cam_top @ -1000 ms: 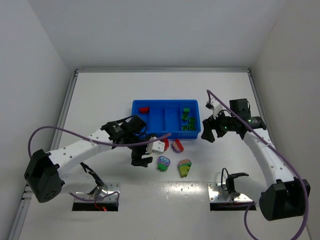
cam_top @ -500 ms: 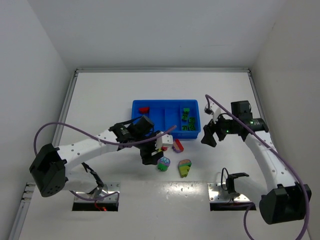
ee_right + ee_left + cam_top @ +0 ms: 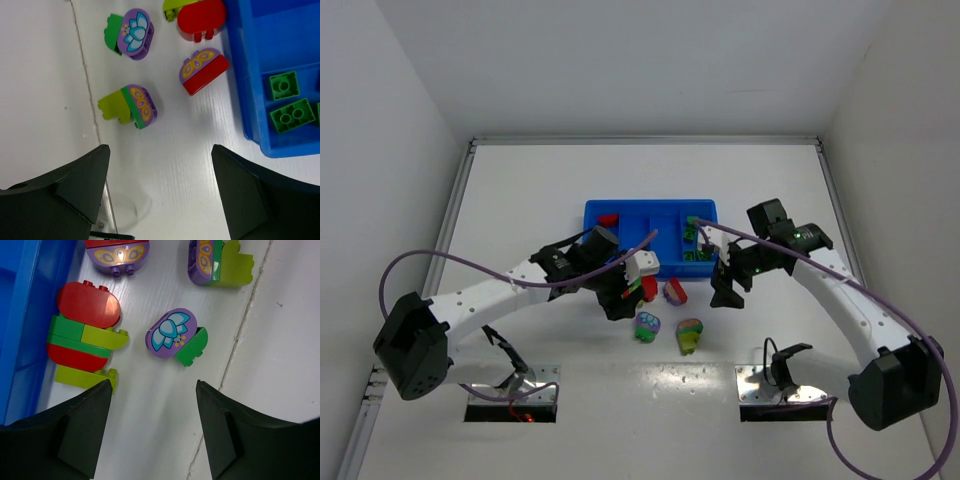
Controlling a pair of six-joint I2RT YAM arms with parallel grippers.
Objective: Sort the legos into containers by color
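1. Nearest me, at the bottom of the overhead view, the two arms (image 3: 490, 295) rise from metal base plates (image 3: 512, 397). They lean inward, so both wrists meet over one patch of the surface (image 3: 540, 190).
2. That patch holds the unsorted legos (image 3: 647, 326): four mixed clusters just below the tray in the overhead view.
   - A lotus-printed purple piece (image 3: 170, 335) is joined to green.
   - A butterfly-printed piece (image 3: 200, 61) is joined to red.
   - Another purple piece (image 3: 141, 102) is joined to yellow-green.
   - A red-and-green stack (image 3: 82, 342) lies right beside the tray wall.
   I'd judge they sit outside the tray because each mixes colours and must be pulled apart first.
3. The left tool (image 3: 152, 432) hangs over the clusters with its fingers apart and nothing between them; the lotus piece lies just ahead of the gap. The right tool (image 3: 165, 195) hovers to the right of the clusters, fingers likewise spread and empty. Two tools over one pile suggests to me that one will steady a cluster while the other pulls.
4. Beyond them, at frame centre, sits the blue tray (image 3: 650, 208). Green bricks (image 3: 292, 115) lie in its right-end compartment and one red brick (image 3: 608, 219) in the left-end one, so the colours are already kept apart.
5. The surface is white and smooth, with a fine seam (image 3: 250, 305) crossing it and a metal rail (image 3: 640, 140) along the far edge. Plain white walls (image 3: 650, 70) close it in on three sides.
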